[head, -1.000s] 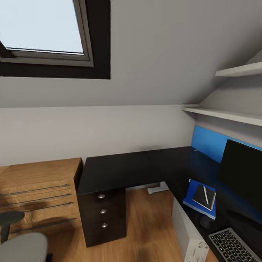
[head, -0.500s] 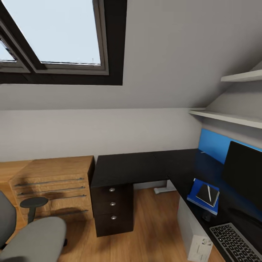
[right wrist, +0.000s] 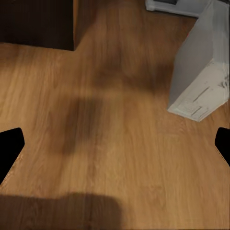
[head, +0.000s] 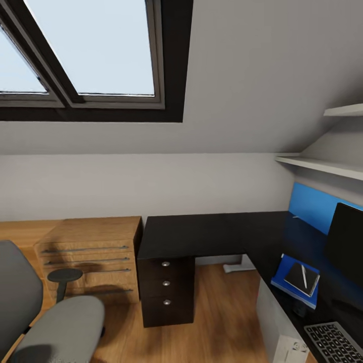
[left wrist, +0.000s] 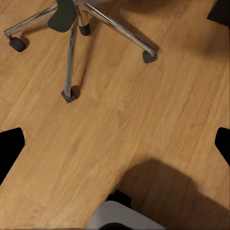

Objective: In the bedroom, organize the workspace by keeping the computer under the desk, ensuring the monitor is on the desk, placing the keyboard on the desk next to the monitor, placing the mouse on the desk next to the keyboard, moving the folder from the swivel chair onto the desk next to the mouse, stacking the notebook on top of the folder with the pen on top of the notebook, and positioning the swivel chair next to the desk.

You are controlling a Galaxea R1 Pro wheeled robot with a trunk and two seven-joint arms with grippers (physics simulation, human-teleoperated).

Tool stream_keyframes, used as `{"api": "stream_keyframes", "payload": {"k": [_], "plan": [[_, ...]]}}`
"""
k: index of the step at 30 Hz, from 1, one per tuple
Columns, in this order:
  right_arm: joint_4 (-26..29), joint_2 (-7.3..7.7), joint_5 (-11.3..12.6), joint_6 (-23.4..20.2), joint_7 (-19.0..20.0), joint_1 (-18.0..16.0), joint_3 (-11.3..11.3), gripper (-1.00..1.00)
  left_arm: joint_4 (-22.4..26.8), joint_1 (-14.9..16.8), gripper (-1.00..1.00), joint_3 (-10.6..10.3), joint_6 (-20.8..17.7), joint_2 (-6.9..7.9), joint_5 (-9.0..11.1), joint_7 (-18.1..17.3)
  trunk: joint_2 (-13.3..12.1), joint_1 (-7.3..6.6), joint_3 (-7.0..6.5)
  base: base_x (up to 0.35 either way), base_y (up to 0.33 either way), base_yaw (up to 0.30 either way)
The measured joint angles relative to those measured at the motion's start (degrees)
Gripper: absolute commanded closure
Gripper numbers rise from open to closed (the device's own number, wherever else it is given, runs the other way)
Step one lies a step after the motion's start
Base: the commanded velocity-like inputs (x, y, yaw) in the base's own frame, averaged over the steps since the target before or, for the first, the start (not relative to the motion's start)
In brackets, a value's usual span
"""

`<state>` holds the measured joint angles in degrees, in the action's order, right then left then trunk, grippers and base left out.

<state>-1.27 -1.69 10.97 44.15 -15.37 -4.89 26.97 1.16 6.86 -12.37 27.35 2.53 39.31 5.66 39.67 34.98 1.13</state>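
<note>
Skylight window (head: 85, 50) in sloped ceiling, wooden dresser (head: 93, 257) – metal handles, white wall shelves (head: 322, 164), wood floor (left wrist: 124, 120)

No text, label, brand or number can be read anywhere: the keyboard (head: 335, 343) keys are too small to make out, and the marks on the front of the computer (right wrist: 201, 98) are only a blurred grey pattern.
</note>
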Motion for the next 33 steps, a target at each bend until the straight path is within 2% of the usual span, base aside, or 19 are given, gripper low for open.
{"api": "stream_keyframes", "payload": {"k": [1,3,6,10,11,12,14,15,18,19,22,25,33], "plan": [[0.0,0.19,0.7,2.3,0.0,0.7,0.0,-1.0,0.0,-0.7,-1.0,0.0,1.0,-0.03,0.0,0.0,-0.4,-0.22,-0.16,-0.001,0.0,0.184],[0.0,0.63,3.6,8.6,-0.1,2.6,0.0,-1.0,0.0,-3.1,-1.0,0.0,4.7,-0.15,0.0,-0.2,-1.2,-0.66,-0.41,0.0,0.0,0.188],[0.0,0.69,5.3,12.4,-0.2,3.5,0.1,-1.0,0.0,-5.1,-1.0,-0.1,8.9,-0.28,-0.2,-1.1,-2.4,-1.31,-0.78,0.0,0.0,0.191],[0.0,0.38,6.0,14.3,-0.3,4.1,0.3,-1.0,0.1,-6.8,-1.0,-0.3,12.6,-0.61,-1.2,-3.9,-4.0,-2.19,-1.26,0.0,0.0,0.193],[0.0,0.06,6.2,14.8,-0.3,4.5,0.3,-1.0,-0.1,-7.4,-1.0,-0.4,14.1,-0.86,-2.4,-5.6,-4.3,-2.41,-1.36,0.0,0.0,0.193],[0.0,0.03,6.4,14.8,-0.3,4.5,0.2,-1.0,-0.1,-7.5,-1.0,-0.3,14.3,-0.9,-2.5,-5.9,-4.7,-2.63,-1.49,0.0,0.0,0.193],[0.1,0.0,6.4,14.8,-0.3,4.5,0.2,-1.0,-0.1,-7.5,-1.0,-0.3,14.3,-0.91,-2.7,-6.1,-5.5,-3.07,-1.73,0.0,0.0,0.193],[0.1,0.03,6.5,13.0,-0.2,4.6,0.1,-1.0,0.0,-7.6,-1.0,-0.2,14.2,-0.84,-2.7,-6.0,-5.9,-3.29,-1.85,0.0,0.0,0.193],[0.1,0.04,6.7,11.2,-0.1,4.6,0.1,-1.0,0.0,-7.6,-1.0,-0.2,14.1,-0.81,-2.7,-6.0,-7.2,-3.95,-2.22,0.0,0.0,0.193],[0.2,0.04,6.8,8.6,-0.1,4.6,0.1,-1.0,0.0,-7.6,-1.0,-0.2,13.3,-0.79,-2.7,-6.0,-7.6,-4.17,-2.34,0.0,0.0,0.193],[0.3,0.06,6.9,6.3,0.0,4.6,0.0,-1.0,0.0,-7.6,-1.0,-0.2,11.2,-0.75,-2.7,-6.0,-8.8,-4.83,-2.7,0.0,0.0,0.193],[0.6,0.11,7.0,1.8,0.1,4.6,0.0,-1.0,0.0,-7.6,-1.0,0.0,7.8,-0.58,-2.6,-5.9,-10.0,-5.49,-3.05,0.0,0.0,0.193],[1.2,0.19,7.1,0.0,0.2,4.5,-0.1,-1.0,0.0,-7.6,-1.0,0.0,6.6,-0.52,-2.4,-5.9,-13.2,-7.24,-4.0,0.0,0.0,0.194]]}}
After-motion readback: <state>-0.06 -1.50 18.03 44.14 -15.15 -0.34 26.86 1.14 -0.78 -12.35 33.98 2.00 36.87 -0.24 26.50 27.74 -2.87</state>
